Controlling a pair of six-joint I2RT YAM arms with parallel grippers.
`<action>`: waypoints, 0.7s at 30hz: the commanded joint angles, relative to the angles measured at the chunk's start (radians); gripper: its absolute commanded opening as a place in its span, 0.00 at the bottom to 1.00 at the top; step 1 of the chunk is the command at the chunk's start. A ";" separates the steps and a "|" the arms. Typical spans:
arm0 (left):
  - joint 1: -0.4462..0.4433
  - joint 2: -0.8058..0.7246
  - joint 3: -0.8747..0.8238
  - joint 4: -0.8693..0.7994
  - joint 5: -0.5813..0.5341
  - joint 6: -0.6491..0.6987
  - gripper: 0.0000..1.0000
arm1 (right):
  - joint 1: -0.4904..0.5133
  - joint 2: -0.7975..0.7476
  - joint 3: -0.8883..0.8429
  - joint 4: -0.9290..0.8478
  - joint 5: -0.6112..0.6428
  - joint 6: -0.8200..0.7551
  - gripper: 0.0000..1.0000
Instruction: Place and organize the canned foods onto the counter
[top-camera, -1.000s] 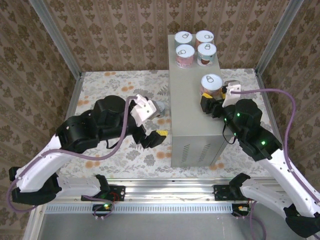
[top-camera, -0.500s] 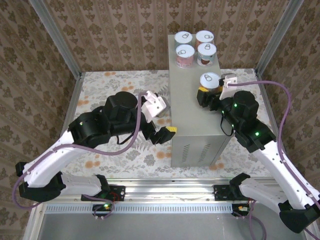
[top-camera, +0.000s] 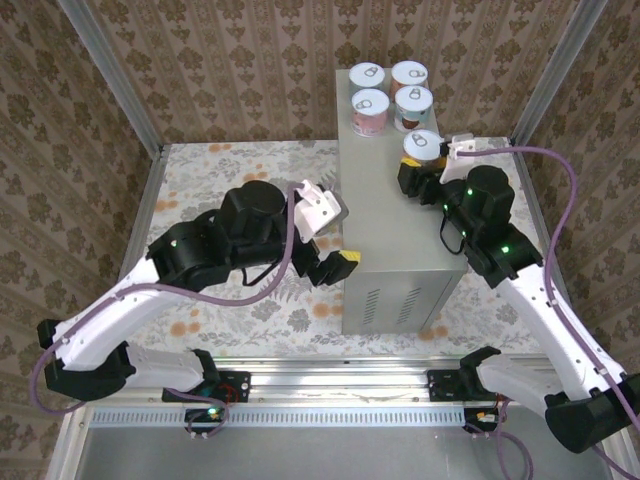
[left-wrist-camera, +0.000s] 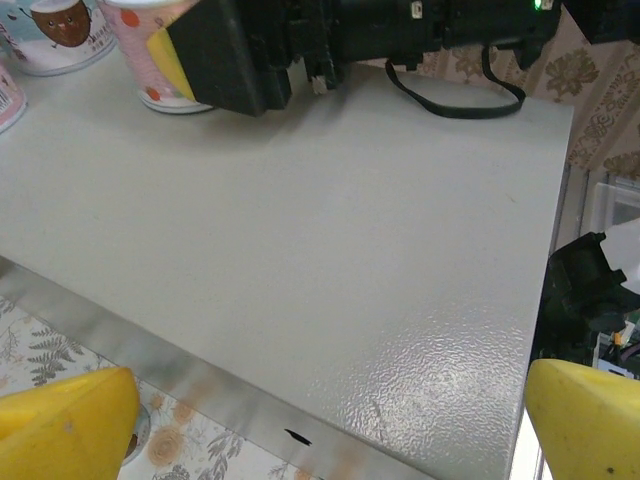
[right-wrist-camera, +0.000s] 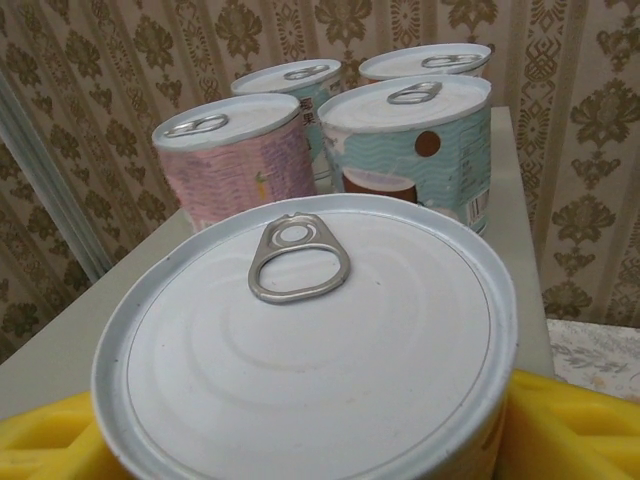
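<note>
Cans: four stand grouped at the far end of the counter (top-camera: 390, 220); a fifth can (top-camera: 421, 146) sits just short of them, on the right edge.
Right gripper (top-camera: 420, 172): clamped on the fifth can; yellow pads hug its sides in the right wrist view.
Left gripper (top-camera: 335, 262): jaws wide, holding nothing, at the counter's left edge.
Step in hand: probably seating the fifth can beside the group.
Doing it well: keep it upright, set it flat next to the teal can (right-wrist-camera: 415, 160), leave a gap, then release straight back.
In the way: the pink can (right-wrist-camera: 235, 160) and teal can stand close ahead; a nudge could topple them.
</note>
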 joint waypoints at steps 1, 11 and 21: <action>0.011 0.008 0.044 0.018 -0.007 -0.022 1.00 | -0.026 0.044 0.014 -0.055 -0.048 0.011 0.73; 0.011 0.026 0.051 0.018 -0.011 -0.016 1.00 | -0.049 0.101 0.047 -0.053 -0.094 -0.006 0.73; 0.014 0.037 0.061 0.021 -0.008 -0.008 1.00 | -0.060 0.142 0.061 -0.054 -0.106 -0.007 0.74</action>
